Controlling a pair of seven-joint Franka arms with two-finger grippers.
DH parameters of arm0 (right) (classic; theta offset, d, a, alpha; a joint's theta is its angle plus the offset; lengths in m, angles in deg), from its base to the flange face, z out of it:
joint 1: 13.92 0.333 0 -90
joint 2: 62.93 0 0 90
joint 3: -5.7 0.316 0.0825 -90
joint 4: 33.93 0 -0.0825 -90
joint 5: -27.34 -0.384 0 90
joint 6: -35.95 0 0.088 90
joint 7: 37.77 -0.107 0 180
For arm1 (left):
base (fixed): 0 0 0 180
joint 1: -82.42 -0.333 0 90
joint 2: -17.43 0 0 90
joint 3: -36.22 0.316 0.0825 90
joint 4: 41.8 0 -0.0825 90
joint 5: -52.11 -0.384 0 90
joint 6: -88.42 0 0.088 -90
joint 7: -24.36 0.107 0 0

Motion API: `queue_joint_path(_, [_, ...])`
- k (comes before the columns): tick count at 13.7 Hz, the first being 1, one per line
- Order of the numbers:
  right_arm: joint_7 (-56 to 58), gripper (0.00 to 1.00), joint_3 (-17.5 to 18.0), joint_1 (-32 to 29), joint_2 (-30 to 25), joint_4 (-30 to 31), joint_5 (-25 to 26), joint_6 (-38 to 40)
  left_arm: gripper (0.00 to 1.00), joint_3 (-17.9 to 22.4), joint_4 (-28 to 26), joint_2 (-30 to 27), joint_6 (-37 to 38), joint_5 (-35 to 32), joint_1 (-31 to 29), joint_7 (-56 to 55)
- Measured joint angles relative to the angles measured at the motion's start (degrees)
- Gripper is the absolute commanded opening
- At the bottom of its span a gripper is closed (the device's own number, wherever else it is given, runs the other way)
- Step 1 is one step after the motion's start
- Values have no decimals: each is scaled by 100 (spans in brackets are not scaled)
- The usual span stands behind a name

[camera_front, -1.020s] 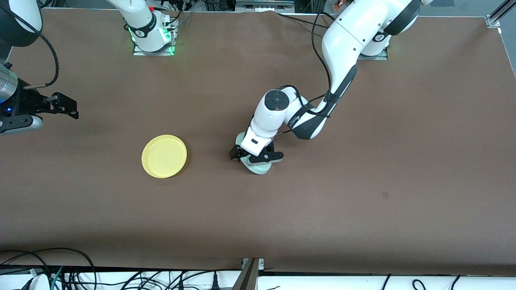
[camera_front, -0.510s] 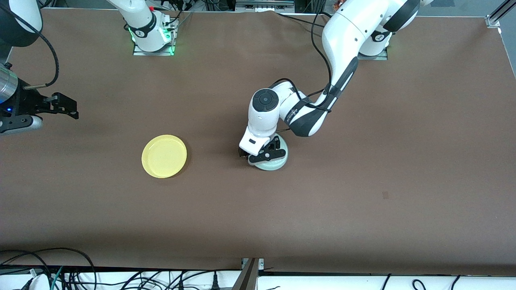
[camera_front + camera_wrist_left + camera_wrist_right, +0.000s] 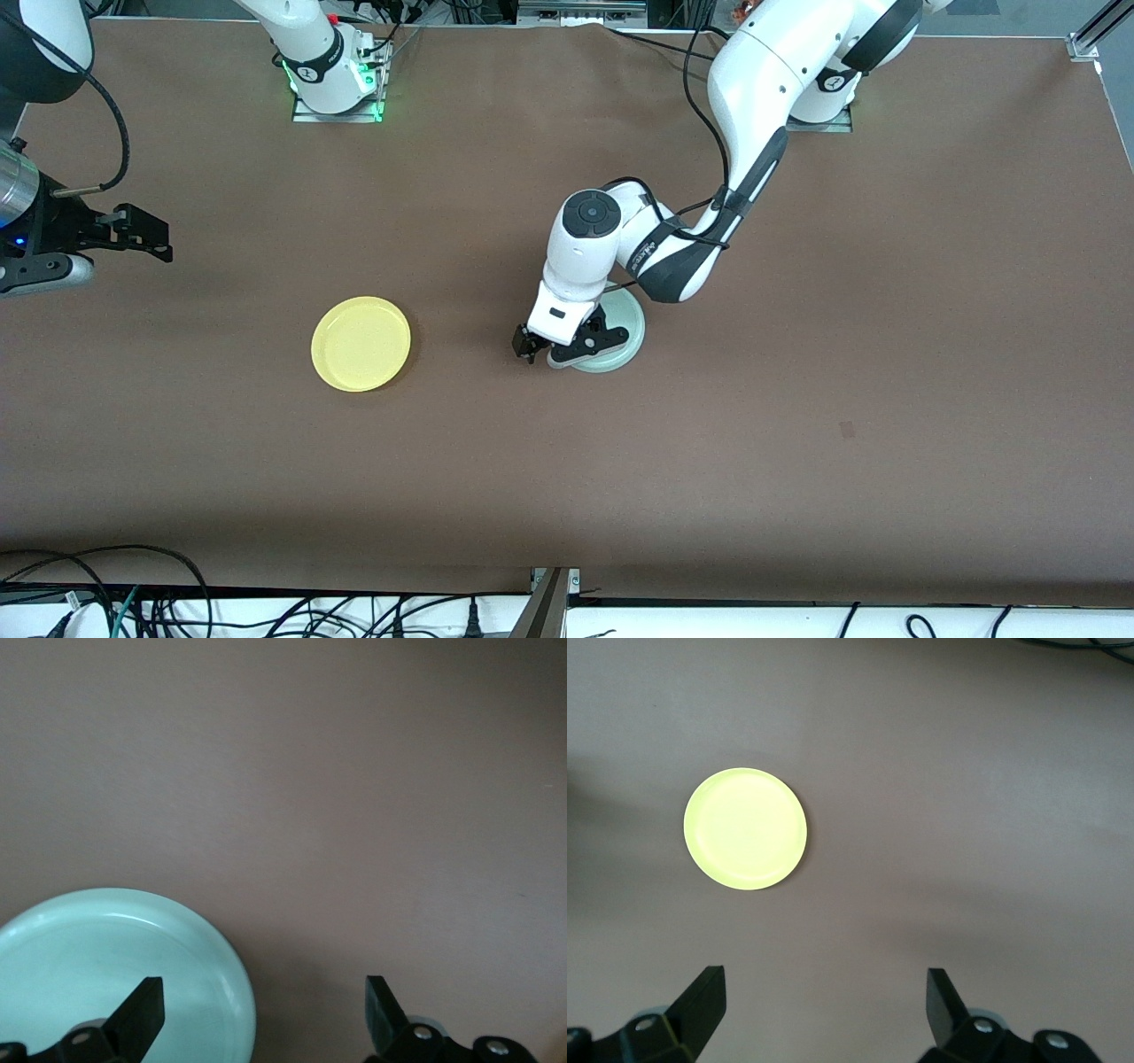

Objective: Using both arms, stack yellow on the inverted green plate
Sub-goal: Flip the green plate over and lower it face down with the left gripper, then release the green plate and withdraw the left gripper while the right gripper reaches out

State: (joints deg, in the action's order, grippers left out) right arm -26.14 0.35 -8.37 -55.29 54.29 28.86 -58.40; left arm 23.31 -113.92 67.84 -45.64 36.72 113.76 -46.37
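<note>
green plate [image 3: 620,341] shifted, half hidden under spread left claw [image 3: 567,341], right claw [image 3: 824,1014] spread

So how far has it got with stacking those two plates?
Early days. The round pale mint-green plate lies flat on the brown table, apparently already flipped. The left gripper, open, sits at its edge, gripping nothing. The round bright yellow plate sits untouched; the right gripper waits open at the table's edge. Stacking remains.

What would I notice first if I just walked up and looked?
Probably the bright yellow plate, alone on the brown table toward the right arm's end. Next, the left gripper, open, at the rim of the green plate mid-table. The right gripper, open, waits off by the table's edge.
</note>
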Motion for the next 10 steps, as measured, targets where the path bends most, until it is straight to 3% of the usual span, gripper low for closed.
queue_joint_path(6, [0,100,0,0,2,0,-49,-92,100,27,635,-359,1924,5,-862,1909])
queue_joint_path(10, [0,100,8,9,71,24,-411,-137,100,29,827,-443,2374,9,-1687,3322])
